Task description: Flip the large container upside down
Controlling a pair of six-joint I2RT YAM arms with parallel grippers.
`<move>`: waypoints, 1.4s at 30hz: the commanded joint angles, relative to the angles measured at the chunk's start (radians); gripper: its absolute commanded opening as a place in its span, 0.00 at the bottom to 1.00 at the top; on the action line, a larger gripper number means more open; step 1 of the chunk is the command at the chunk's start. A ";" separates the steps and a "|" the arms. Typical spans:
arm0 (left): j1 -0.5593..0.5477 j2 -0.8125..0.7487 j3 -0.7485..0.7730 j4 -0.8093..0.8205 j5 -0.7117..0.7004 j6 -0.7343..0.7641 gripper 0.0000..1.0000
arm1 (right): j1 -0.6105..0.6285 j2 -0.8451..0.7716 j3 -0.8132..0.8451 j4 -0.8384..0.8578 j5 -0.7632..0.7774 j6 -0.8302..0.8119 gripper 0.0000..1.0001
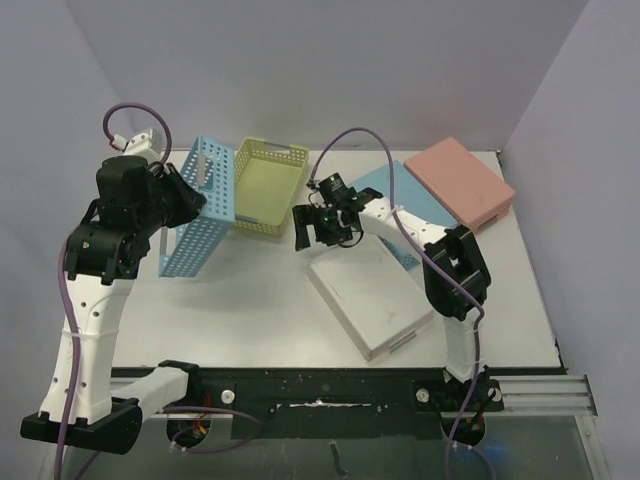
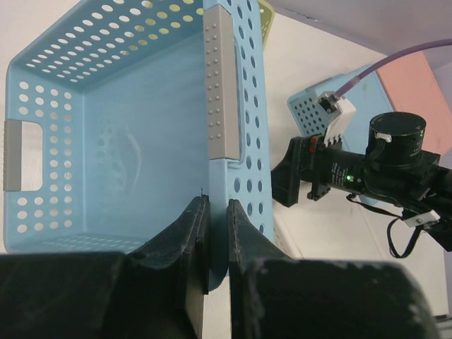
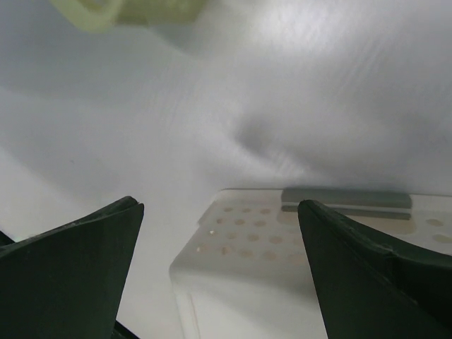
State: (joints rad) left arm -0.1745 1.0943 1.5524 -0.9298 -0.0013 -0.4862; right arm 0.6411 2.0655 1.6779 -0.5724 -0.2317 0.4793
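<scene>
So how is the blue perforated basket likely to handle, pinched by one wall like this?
Probably light for its size: the blue perforated basket is thin plastic full of holes. Likely fairly stiff, though the wall may flex where the left gripper pinches it. Held by one edge and tilted, it could swing or pivot in the jaws.

Bright, even light with soft shadows; right wrist view blurred.

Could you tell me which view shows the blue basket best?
Left wrist: the blue basket fills it, holes and grey handles clear, the left gripper shut on its wall. Top external shows it small, tipped beside the yellow basket. Right wrist misses it.
</scene>
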 commanded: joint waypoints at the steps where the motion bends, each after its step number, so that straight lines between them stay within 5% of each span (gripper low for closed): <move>1: 0.002 0.002 -0.004 0.108 0.067 0.037 0.00 | -0.005 -0.148 -0.127 -0.125 0.149 -0.070 1.00; 5: 0.002 0.003 -0.020 0.156 0.139 0.035 0.00 | -0.007 -0.265 -0.203 -0.160 0.245 -0.080 1.00; 12: 0.006 -0.007 -0.113 0.351 0.429 -0.072 0.00 | -0.051 -0.397 -0.105 -0.108 0.310 -0.045 1.00; 22: 0.033 -0.075 -0.408 0.749 0.774 -0.392 0.00 | -0.213 -0.564 -0.228 -0.064 0.273 -0.040 0.99; 33: 0.064 -0.130 -0.346 0.717 0.701 -0.415 0.00 | -0.236 -0.624 -0.306 -0.068 0.246 -0.024 1.00; 42: 0.120 -0.228 -0.511 0.696 0.734 -0.524 0.00 | -0.245 -0.674 -0.344 -0.071 0.259 -0.030 0.99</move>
State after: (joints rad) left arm -0.0898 0.9115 1.0832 -0.2890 0.6941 -0.9539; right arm 0.4042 1.4334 1.3411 -0.6697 0.0235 0.4526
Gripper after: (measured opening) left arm 0.087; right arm 0.994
